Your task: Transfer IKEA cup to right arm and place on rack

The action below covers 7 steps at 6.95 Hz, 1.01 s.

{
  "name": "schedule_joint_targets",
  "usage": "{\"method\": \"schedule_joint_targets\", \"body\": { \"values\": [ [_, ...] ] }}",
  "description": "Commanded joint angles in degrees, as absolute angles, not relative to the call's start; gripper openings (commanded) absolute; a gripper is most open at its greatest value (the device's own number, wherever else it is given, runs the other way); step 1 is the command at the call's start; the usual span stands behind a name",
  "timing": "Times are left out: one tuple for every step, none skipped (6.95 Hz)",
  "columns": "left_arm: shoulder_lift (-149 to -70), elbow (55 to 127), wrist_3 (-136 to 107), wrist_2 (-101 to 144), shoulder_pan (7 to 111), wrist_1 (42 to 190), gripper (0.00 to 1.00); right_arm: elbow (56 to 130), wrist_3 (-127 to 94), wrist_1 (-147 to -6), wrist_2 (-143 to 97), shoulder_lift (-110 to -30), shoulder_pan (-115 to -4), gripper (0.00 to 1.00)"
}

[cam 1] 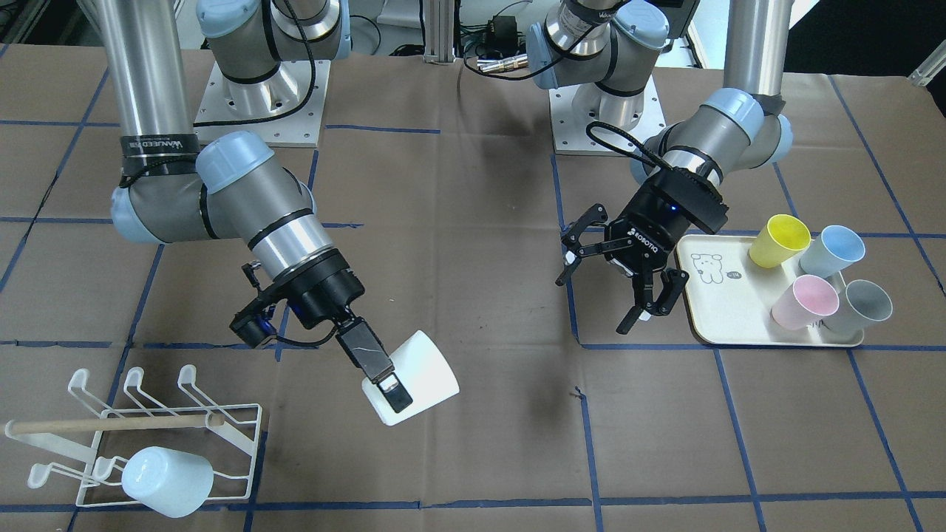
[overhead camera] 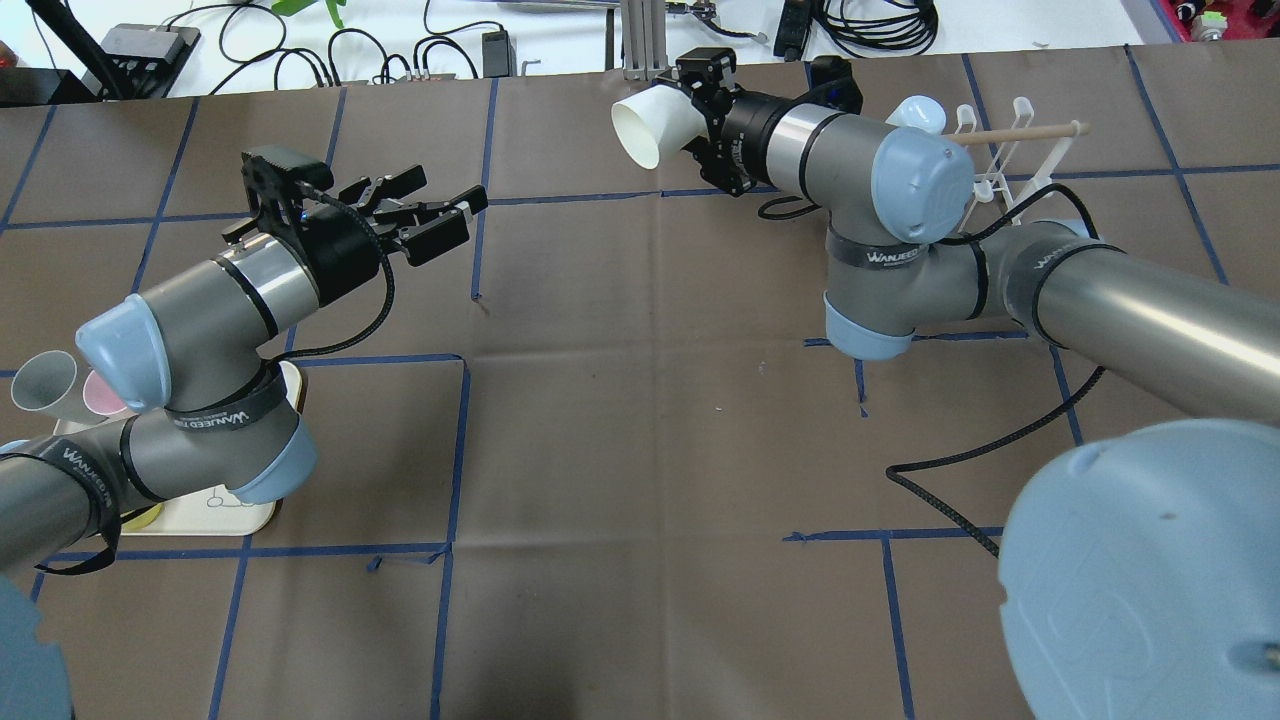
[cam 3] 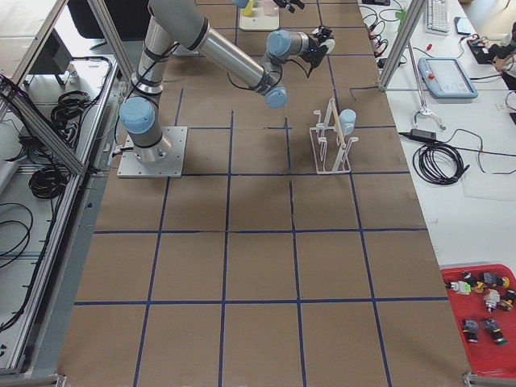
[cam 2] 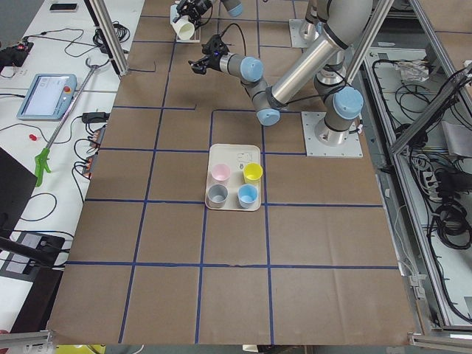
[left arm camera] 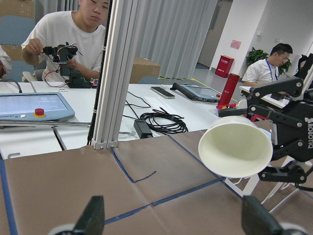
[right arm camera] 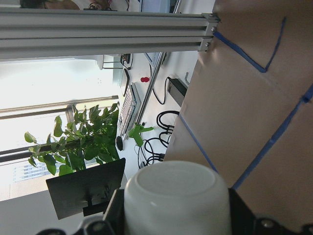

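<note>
1. Bright, even light from above; the worktop [cam 1: 473,458] carries only faint, soft-edged shadows.
2. A pale sheen runs along the right arm [overhead camera: 1150,300].
3. In the right wrist view the window [right arm camera: 44,93] is blown out white, and the close cup [right arm camera: 176,200] looks soft.
4. The left fingers [left arm camera: 93,218] are blurred at the frame's bottom edge.

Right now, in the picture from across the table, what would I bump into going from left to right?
white wire rack → white cup, held by the right gripper → left gripper, open → cream tray
</note>
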<state>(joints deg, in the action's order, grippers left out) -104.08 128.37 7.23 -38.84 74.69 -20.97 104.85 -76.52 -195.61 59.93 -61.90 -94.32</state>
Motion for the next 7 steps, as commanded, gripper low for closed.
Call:
{"method": "schedule_joint_targets", "body": {
  "values": [
    [-95.5,126.5,7.8,-47.5,74.6,-0.4,0.98,104.6,-59.2,-195.6,60.3,-63.5,-89.4,0.35],
    [-92.7,123.1,7.8,-52.9,75.4,11.8,0.98,104.7,-50.1,-195.7,60.6,-63.7,-87.2,0.32],
    [-92.5,119.3,7.8,-57.1,76.4,21.4,0.98,104.8,-40.4,-196.3,60.6,-64.2,-85.2,0.31],
    [-92.6,114.7,7.7,-63.5,79.2,31.2,0.98,104.8,-31.9,-196.3,60.6,-64.7,-83.3,0.31],
    [-92.6,107.5,6.9,-71.1,82.7,44.9,0.98,104.8,-24.5,-196.6,60.5,-64.7,-81.3,0.31],
    [-93.4,99.2,5.5,-78.4,85.7,60.0,0.98,104.8,-19.1,-199.7,60.5,-64.7,-79.3,0.31],
    [-93.7,93.3,3.1,-80.7,87.0,71.3,0.98,104.9,-11.9,-201.3,60.5,-64.5,-76.8,0.31]
  ]
}}
